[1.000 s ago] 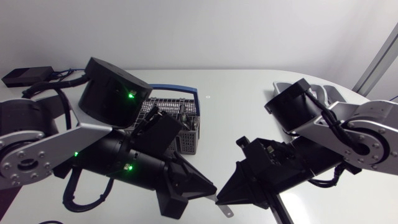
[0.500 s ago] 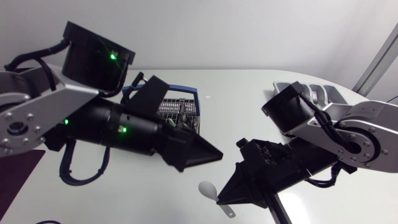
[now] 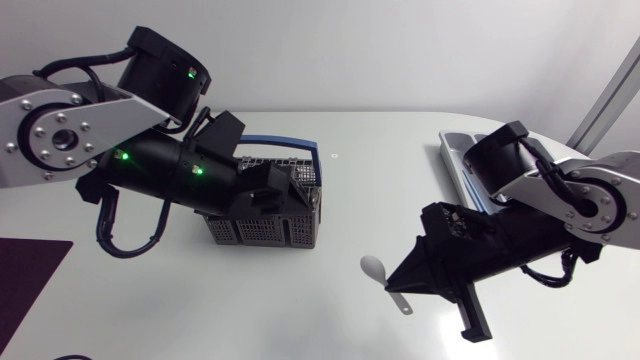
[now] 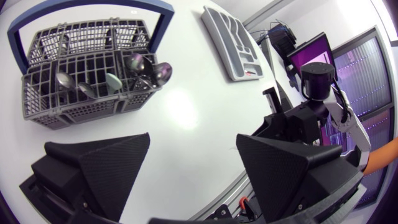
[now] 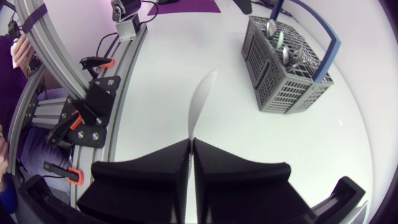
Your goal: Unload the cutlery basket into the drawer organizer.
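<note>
The grey wire cutlery basket (image 3: pixel 265 232) with its blue handle stands at the table's middle left, several spoons upright in it. My left gripper (image 3: pixel 285 193) hovers just over the basket, open and empty. In the left wrist view the basket (image 4: pixel 81 81) lies ahead of the wide-apart fingers (image 4: pixel 118 168). My right gripper (image 3: pixel 400 282) is shut on the handle of a white spoon (image 3: pixel 373 268), held low over the table right of the basket. The spoon (image 5: pixel 199 102) sticks out ahead of the shut right gripper (image 5: pixel 191 146). The grey drawer organizer (image 3: pixel 455 150) lies at the far right, partly hidden by my right arm.
A dark purple mat (image 3: pixel 25 280) covers the table's front left corner. Bare white tabletop (image 3: pixel 300 300) stretches between the basket and the right gripper. In the left wrist view the organizer (image 4: pixel 233 37) lies beyond and to the side of the basket.
The left gripper let go of the spoon, opened wide and drew back to above the basket. The right gripper, shut on the spoon, carried it to the right.
</note>
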Robot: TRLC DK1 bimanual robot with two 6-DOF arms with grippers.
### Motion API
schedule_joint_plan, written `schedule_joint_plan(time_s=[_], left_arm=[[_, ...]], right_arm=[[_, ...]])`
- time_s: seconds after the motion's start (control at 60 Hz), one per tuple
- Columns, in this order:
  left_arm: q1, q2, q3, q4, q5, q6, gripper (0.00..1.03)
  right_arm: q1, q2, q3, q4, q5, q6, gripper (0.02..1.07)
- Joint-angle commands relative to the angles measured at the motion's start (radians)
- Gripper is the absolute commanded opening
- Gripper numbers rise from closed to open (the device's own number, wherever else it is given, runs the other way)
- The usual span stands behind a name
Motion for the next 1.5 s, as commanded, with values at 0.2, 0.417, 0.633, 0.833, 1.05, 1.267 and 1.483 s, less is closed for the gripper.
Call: schedule_joint_plan(time_s=[0.2,0.417,0.633,0.833,1.05,1.267,1.483], left_arm=[[0.096,0.012,0.078,-0.106,-0.071,0.065,0.97],[0.138,0.009,0.097,-0.202,-0.148,0.196,0.96],[0.148,0.017,0.103,-0.217,-0.223,0.229,0.96],[0.147,0.047,0.114,-0.215,-0.266,0.107,0.93],[0.145,0.057,0.120,-0.231,-0.290,0.028,0.93],[0.147,0.060,0.138,-0.263,-0.293,-0.034,0.93],[0.153,0.070,0.150,-0.271,-0.307,-0.108,0.93]], right_arm=[[-0.194,-0.005,0.007,-0.091,0.045,-0.213,0.07],[-0.320,0.002,0.039,-0.156,0.085,-0.355,0.07],[-0.432,0.009,0.084,-0.191,0.176,-0.501,0.07],[-0.540,0.043,0.133,-0.191,0.223,-0.581,0.07],[-0.649,0.103,0.187,-0.194,0.286,-0.691,0.07],[-0.731,0.195,0.253,-0.190,0.355,-0.788,0.07],[-0.817,0.291,0.319,-0.133,0.391,-0.868,0.07]])
